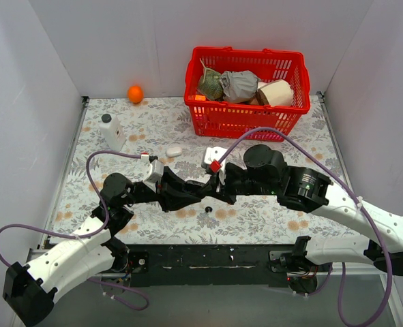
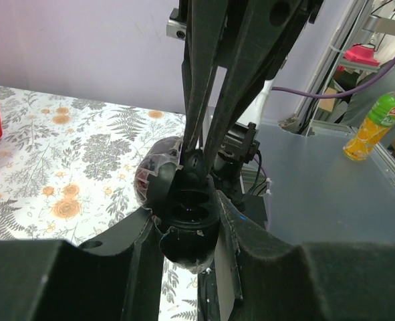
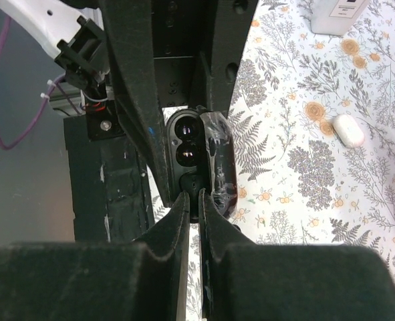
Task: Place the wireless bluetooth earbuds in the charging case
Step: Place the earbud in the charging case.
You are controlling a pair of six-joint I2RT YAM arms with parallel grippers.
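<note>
The left tool (image 2: 184,234) is clamped around a glossy black pebble-shaped charging case (image 2: 184,210), whose lid is open, over the floral-patterned tabletop (image 1: 269,218). The right tool (image 3: 198,195), nearly closed, pinches one tiny glossy black earbud (image 2: 196,162) at the case's well. A second black bud (image 1: 207,208) lies loose on the tabletop nearby.

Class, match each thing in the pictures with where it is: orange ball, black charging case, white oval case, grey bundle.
Things: 1 orange ball; 2 black charging case; 3 white oval case; 4 grey bundle.
Places: a in the red basket; b loose on the floral cloth; c clamped in the left end effector, lid open; d by the back wall.
Pairs: 1-d, 2-c, 3-b, 4-a.
</note>
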